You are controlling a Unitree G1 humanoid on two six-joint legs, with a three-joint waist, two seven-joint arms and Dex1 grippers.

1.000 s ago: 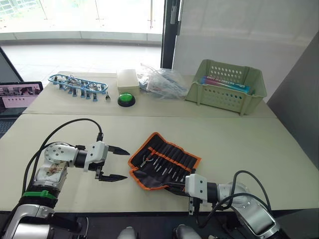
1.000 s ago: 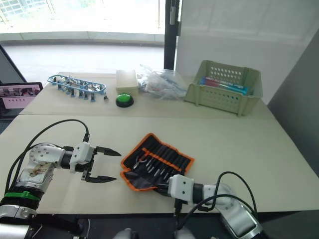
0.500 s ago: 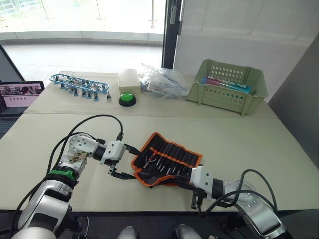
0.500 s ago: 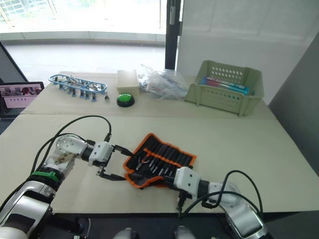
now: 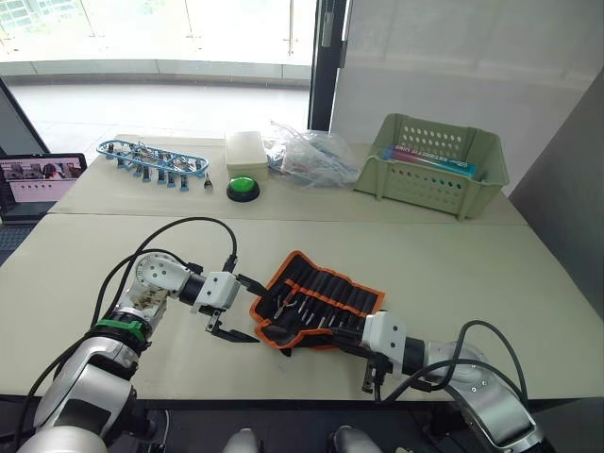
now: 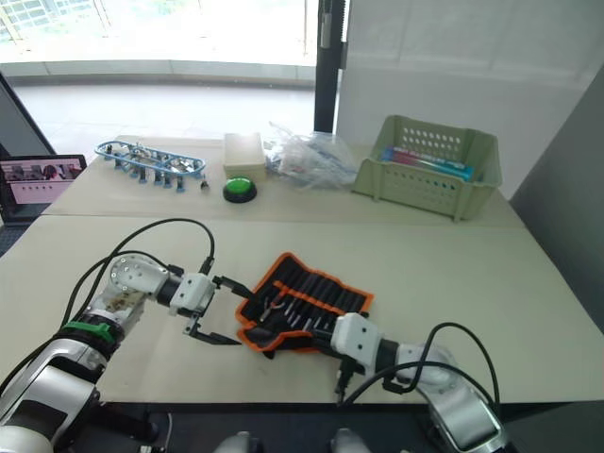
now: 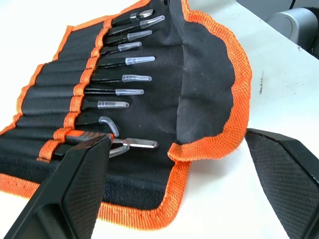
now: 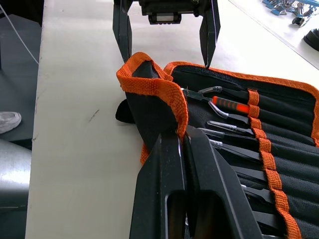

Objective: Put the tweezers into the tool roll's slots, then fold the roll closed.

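Tool roll (image 5: 321, 304) lies open at table centre, tweezers (image 7: 127, 76) tucked in its slots. Right gripper (image 8: 182, 144), at its 5 o'clock, pinches the orange-trimmed flap. Left gripper (image 5: 243, 310), fingers spread, sits at its 9 o'clock. Green basket (image 5: 432, 166) at 1 o'clock holds a flat box.
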